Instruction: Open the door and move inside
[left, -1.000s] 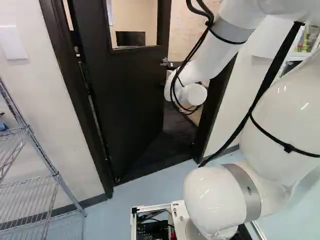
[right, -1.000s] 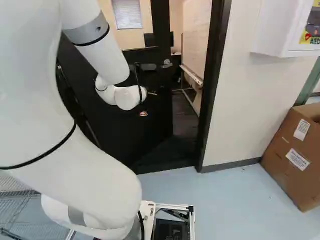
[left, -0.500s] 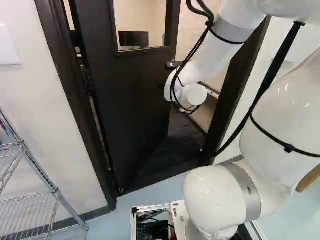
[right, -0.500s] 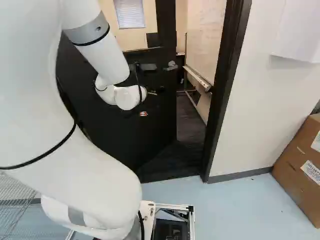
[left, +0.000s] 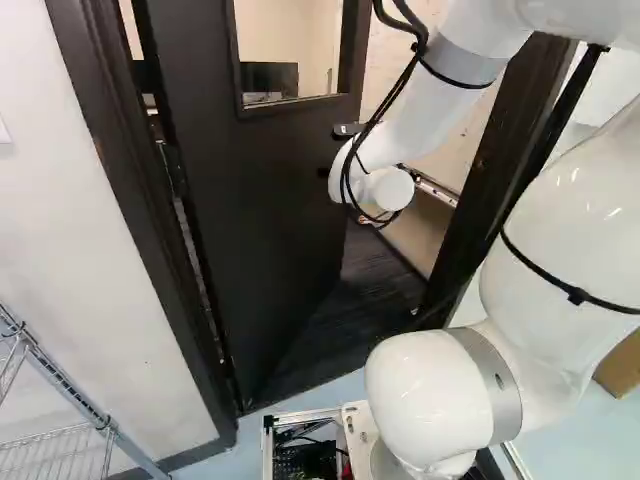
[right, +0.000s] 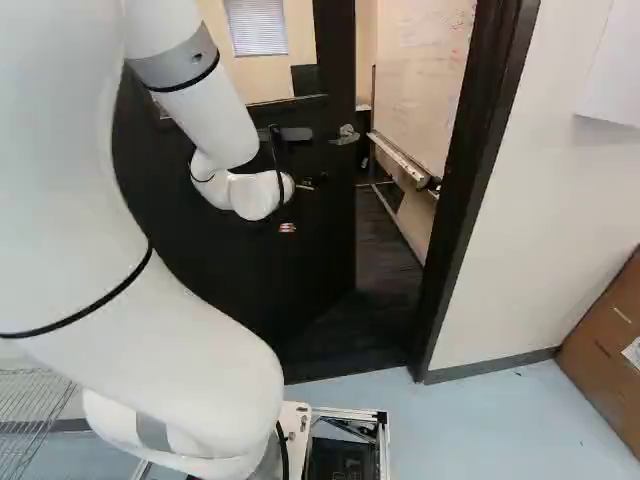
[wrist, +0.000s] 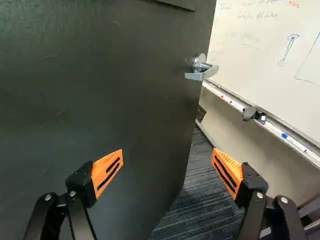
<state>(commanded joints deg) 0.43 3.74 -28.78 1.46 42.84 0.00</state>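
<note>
Looking at dark door (left: 260, 220), partly open within dark frame (right: 480, 170), ahead of white arm (right: 225, 115). Can see lever handle (wrist: 201, 75) near door's free edge, ahead of pincer (right: 296, 208). Reading pincer as spread wide, with nothing held between orange pads (wrist: 102, 167). Through doorway, can make out whiteboard (wrist: 265, 45) above dark striped floor (wrist: 200, 205). Noting wire shelf (left: 98, 418) at left of left base view, cardboard box (right: 610, 345) at right of right base view.

Logged, facing ahead: door (right: 310, 250) at 12 o'clock, handle (right: 346, 135) near its 3 o'clock edge; whiteboard (right: 430, 90) beyond at 1, box (right: 605, 350) at 2, shelf rack (left: 66, 382) at 10.
</note>
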